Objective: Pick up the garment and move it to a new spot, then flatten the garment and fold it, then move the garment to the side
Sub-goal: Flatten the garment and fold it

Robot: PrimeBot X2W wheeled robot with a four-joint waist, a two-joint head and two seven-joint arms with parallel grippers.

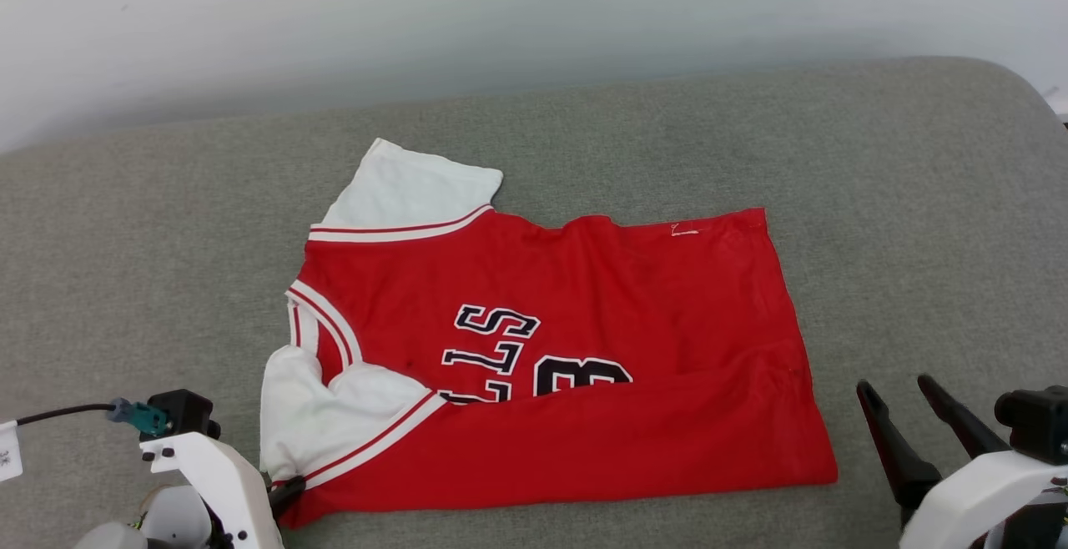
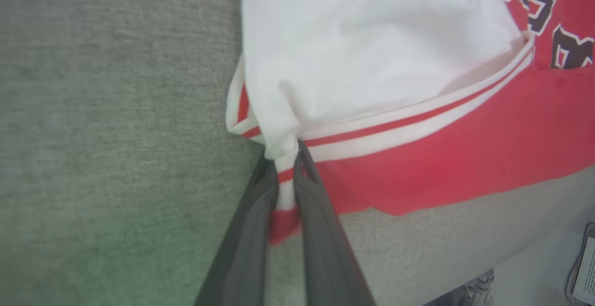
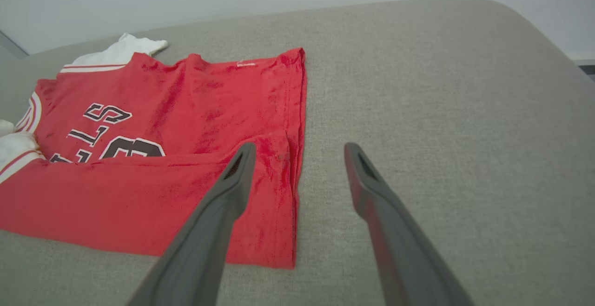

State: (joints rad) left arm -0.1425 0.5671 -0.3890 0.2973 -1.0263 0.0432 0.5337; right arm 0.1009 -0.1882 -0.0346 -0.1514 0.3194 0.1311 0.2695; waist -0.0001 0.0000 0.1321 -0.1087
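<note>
- Currently, garment (image 1: 542,340): lies spread across the middle of the grey cushion (image 1: 918,198), collar toward its left edge, hem toward its right. The near long side is folded over the chest, hiding the lower part of the letters (image 1: 492,340).
- Material: thin red jersey knit with a faint sheen. White short sleeves, ribbed red-and-white striped trim (image 2: 409,122), black letters outlined in white.
- Shape: a rough rectangle, lightly creased, with one sleeve (image 1: 409,190) jutting toward the cushion's far edge.
- Handling, as judged: light, limp and drapey. It should sag and bunch if lifted from one point, and a little slip is likely on the smooth knit. Not fragile.
- Best hold, as judged: corners and trimmed edges, where the doubled cloth gives the jaws more to bite on. Two spaced holds should keep it flat.
- Left gripper (image 2: 284,157): clamped on the near-left corner of the garment, with a pinch of white sleeve and striped trim between its fingers.
- Right gripper (image 3: 300,150): fingers well apart and holding nothing, at the garment's near-right corner. One finger is over red cloth, the other over bare cushion; neither touches the cloth.
- Cushion: woven grey upholstery, matte, softly rounded at the far-right corner.
</note>
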